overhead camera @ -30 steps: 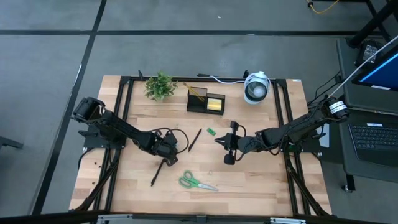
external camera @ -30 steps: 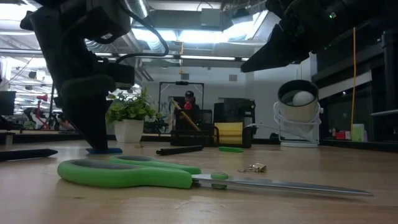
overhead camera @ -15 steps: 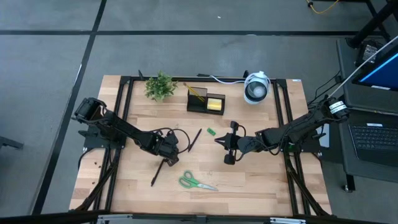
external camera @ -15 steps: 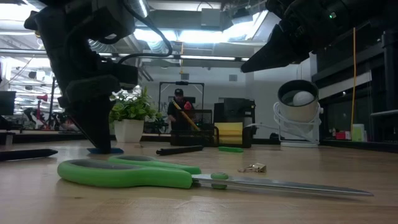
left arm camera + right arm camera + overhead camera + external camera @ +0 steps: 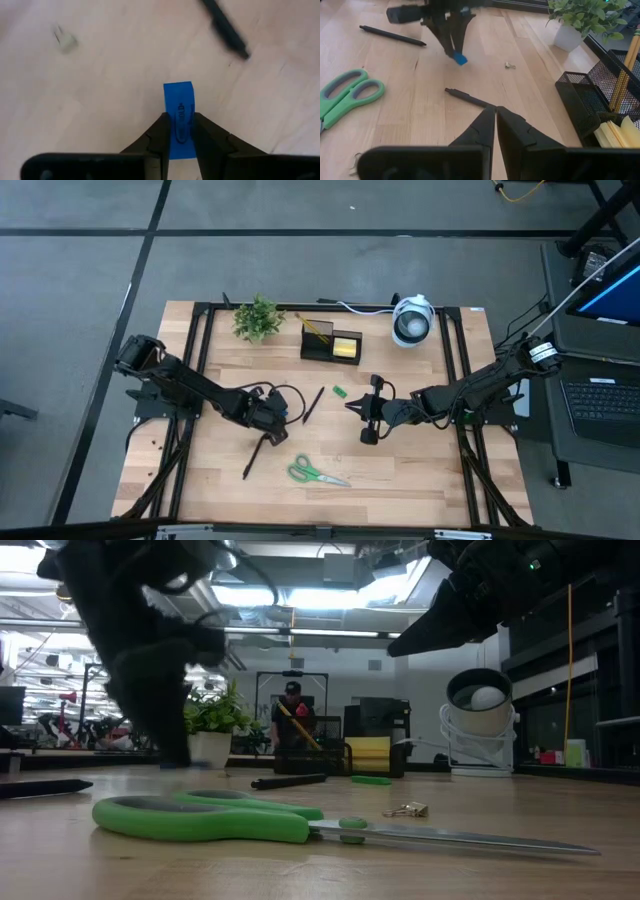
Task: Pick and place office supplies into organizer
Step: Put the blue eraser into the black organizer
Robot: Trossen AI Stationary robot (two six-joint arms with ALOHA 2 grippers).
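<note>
2 fingers of the left gripper (image 5: 179,131) clamp a small blue piece (image 5: 180,117) at mid-table, bare wood around it. The right gripper (image 5: 495,116) hovers shut, empty. All but the left wrist view show sticky notes (image 5: 615,136) inside the organizer (image 5: 592,102).

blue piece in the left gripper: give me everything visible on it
The blue piece is a small flat rectangular tab, bright blue, plastic-looking, with dark printed marks along its middle. It sits between the left gripper's two dark fingers, which close on its long sides while its far end sticks out past the fingertips. In the right wrist view it hangs tilted at the fingertips, apparently just off the wooden table, beside a black pen.
</note>
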